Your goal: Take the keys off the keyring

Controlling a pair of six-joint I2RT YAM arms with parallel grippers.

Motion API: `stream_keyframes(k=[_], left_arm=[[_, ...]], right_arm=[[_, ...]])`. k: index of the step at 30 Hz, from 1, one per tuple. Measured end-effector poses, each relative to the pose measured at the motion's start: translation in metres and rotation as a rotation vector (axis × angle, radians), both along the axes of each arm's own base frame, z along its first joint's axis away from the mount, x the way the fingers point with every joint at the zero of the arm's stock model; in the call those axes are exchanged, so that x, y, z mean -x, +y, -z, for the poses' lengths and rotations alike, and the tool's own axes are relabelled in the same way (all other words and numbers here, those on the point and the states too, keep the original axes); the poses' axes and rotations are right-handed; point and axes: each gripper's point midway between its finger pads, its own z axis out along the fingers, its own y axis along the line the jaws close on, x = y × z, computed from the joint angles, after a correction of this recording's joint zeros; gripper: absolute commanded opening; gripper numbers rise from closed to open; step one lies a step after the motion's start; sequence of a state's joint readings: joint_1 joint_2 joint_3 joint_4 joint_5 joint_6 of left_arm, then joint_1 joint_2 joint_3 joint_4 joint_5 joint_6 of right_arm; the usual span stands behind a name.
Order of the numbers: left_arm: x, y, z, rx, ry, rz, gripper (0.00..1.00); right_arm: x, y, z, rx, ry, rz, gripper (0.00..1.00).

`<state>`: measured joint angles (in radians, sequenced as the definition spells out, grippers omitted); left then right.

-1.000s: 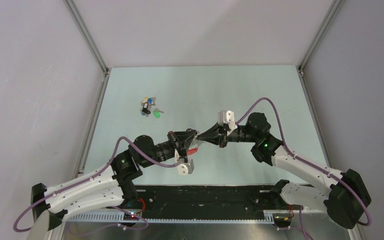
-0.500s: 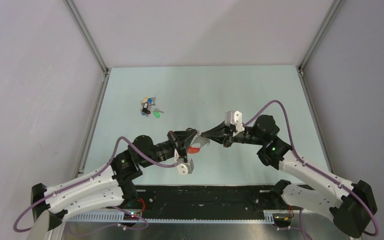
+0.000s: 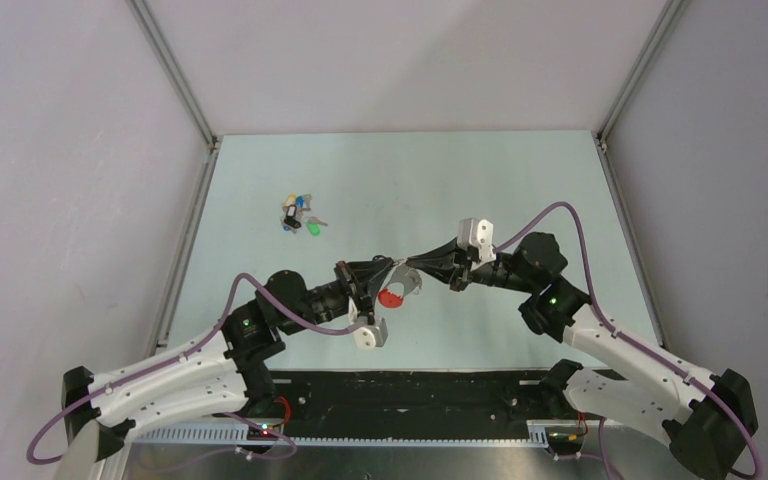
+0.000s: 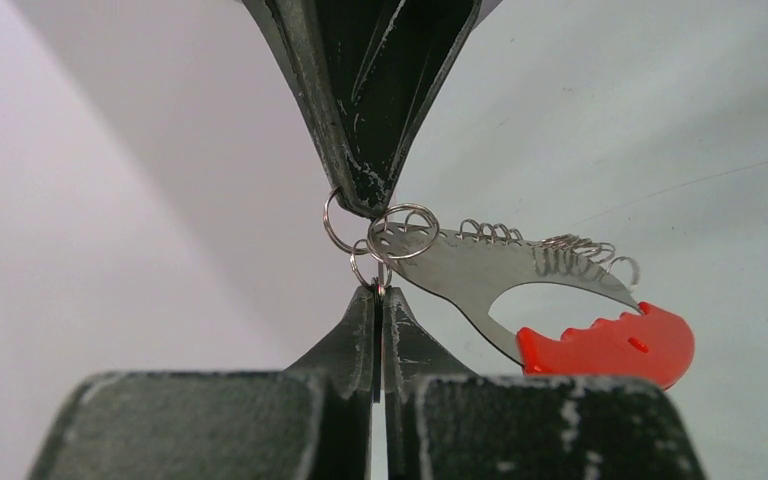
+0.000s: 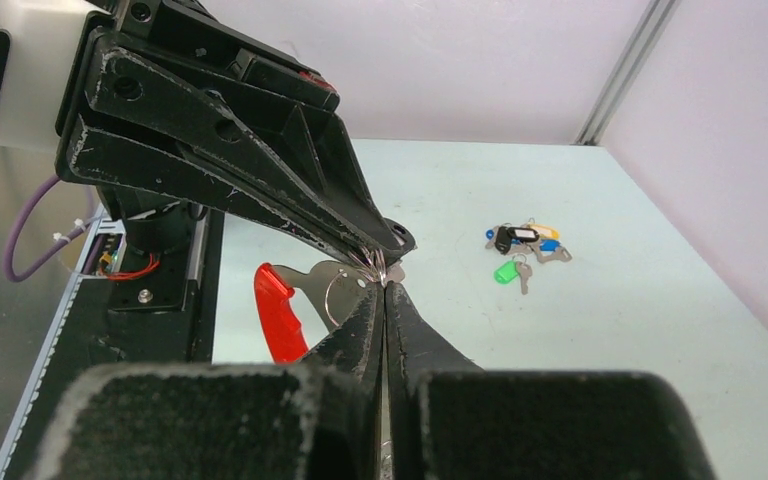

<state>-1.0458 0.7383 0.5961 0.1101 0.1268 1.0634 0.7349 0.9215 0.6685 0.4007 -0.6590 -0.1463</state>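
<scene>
The keyring [image 4: 610, 345] is a red curved grip on a silver blade strung with several small wire rings. It hangs in the air between my two grippers, above the table's near middle [image 3: 392, 297]. My left gripper [image 4: 377, 290] is shut on one small wire ring at the blade's end. My right gripper [image 5: 385, 285] is shut on a neighbouring ring, tip to tip with the left gripper [image 5: 385, 252]. The keys [image 3: 298, 216], with blue, yellow, green and black heads, lie in a small heap on the table at the far left [image 5: 520, 243], apart from both grippers.
The pale green table [image 3: 520, 190] is fenced by aluminium rails [image 3: 185, 250] and white walls on three sides. A black base plate [image 3: 410, 385] runs along the near edge under the arms.
My right gripper has drawn back to the right, pulling its ring away. The keyring has swung out from under the left gripper, so its red grip now shows more fully.
</scene>
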Motion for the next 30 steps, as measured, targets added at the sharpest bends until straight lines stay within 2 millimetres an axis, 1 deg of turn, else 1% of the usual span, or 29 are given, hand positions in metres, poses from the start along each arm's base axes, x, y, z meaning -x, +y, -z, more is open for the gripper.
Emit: stream_keyframes(k=[5, 15, 20, 26, 30], left_arm=[[0.000, 0.000, 0.000, 0.000, 0.000, 0.000, 0.00], [-0.003, 0.002, -0.001, 0.004, -0.003, -0.016, 0.00], [-0.005, 0.003, 0.000, -0.001, -0.001, -0.028, 0.00], [-0.006, 0.005, 0.009, -0.021, 0.011, -0.037, 0.00], [-0.007, 0.005, 0.010, -0.027, 0.013, -0.043, 0.00]], right_arm=[[-0.002, 0.000, 0.000, -0.005, 0.014, 0.014, 0.00], [-0.016, -0.001, 0.003, -0.016, 0.071, 0.095, 0.00], [-0.021, 0.001, 0.011, 0.003, 0.100, 0.111, 0.00], [-0.028, 0.005, 0.024, 0.045, 0.131, 0.122, 0.00], [-0.030, 0.007, 0.026, 0.059, 0.131, 0.121, 0.00]])
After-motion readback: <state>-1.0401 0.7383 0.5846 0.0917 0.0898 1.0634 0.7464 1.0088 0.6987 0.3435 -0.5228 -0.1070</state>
